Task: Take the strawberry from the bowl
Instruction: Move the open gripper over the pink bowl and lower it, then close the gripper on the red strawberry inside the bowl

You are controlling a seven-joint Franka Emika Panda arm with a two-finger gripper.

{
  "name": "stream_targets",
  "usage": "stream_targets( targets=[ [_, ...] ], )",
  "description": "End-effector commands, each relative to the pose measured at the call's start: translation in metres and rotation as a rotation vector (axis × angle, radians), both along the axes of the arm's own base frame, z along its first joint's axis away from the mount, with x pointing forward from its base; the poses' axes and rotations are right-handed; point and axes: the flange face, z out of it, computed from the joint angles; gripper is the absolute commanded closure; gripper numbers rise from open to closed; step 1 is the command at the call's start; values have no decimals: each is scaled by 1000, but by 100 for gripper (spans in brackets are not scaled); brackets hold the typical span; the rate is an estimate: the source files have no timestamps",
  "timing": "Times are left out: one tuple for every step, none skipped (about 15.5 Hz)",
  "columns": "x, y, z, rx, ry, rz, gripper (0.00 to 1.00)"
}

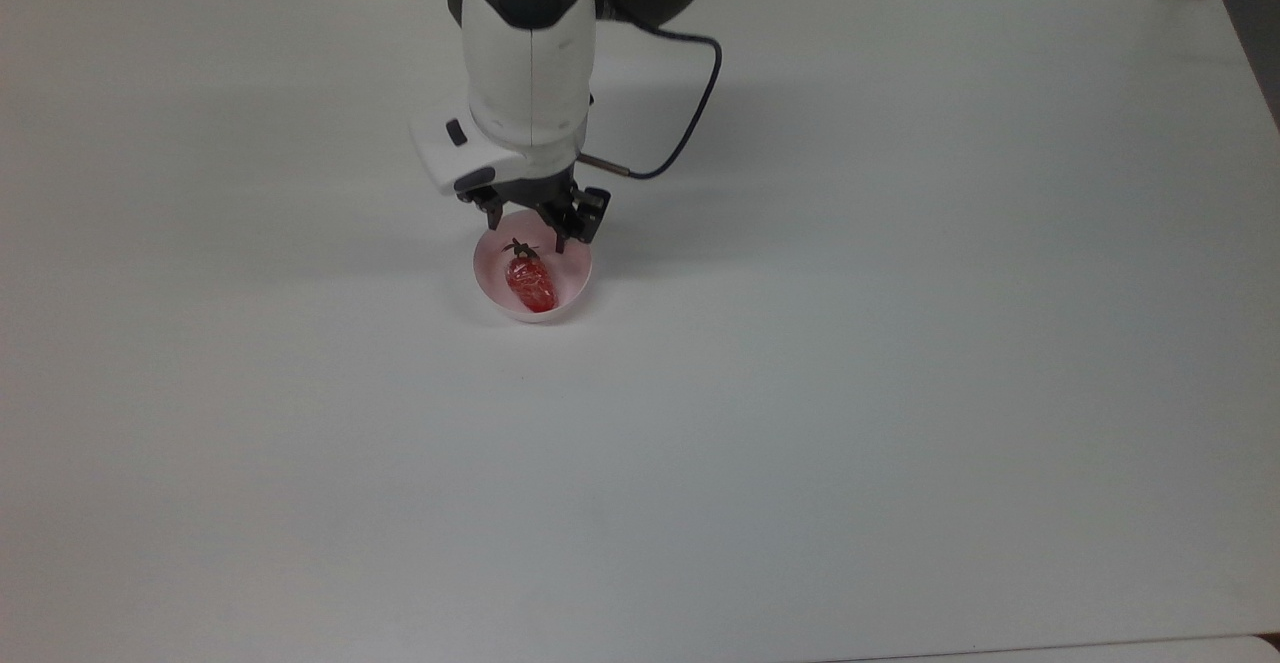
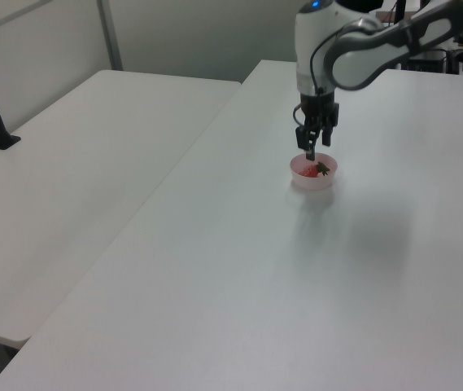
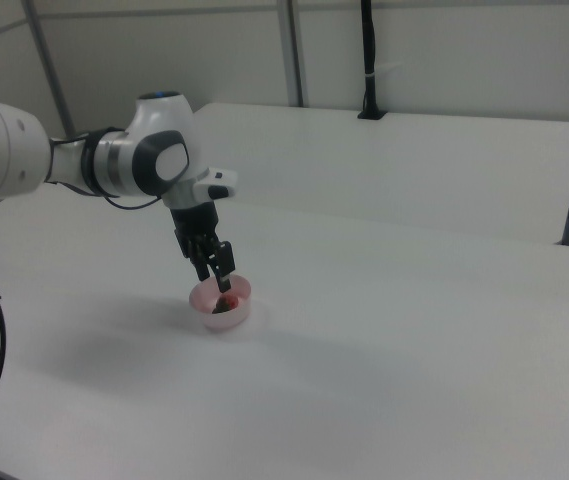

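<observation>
**Claw over bowl, strawberry not gripped**

My claw (image 1: 528, 235) hangs above the far rim of the bowl (image 1: 575, 283) in the top view, fingers spread apart with nothing between them. The strawberry (image 1: 531, 284) lies inside the bowl, stem toward my claw, red tip toward the near rim. In the left view my claw (image 2: 312, 155) hangs just above the bowl (image 2: 313, 182). The bowl stands on the white table (image 1: 900, 343). A black cable (image 1: 690, 133) loops beside my wrist.
</observation>
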Motion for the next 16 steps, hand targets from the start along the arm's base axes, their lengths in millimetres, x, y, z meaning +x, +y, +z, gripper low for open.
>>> stream_targets(
  targets=[
    [8,4,-28,-8,-28,-43,32],
    [10,3,-33,-8,-34,-44,32],
    [10,3,-33,-7,-37,-42,32],
    [10,2,-33,-9,-36,-43,32],
    [10,2,-34,-9,-36,-44,32],
    [10,1,-39,-12,-31,-42,32],
    [11,-1,-41,-15,-28,-42,32],
    [10,-3,-44,-17,-22,-41,32],
    [10,-4,-48,-20,-17,-40,32],
    [11,-6,-52,-22,-20,-39,32],
    [13,-8,-53,-24,-34,-37,32],
    [13,-8,-56,-26,-38,-33,33],
    [11,-9,-58,-36,-36,-25,37],
    [11,-10,-59,-45,-35,-20,44],
    [11,-10,-59,-46,-33,-16,51],
    [11,-10,-59,-46,-32,-15,59]
  ],
)
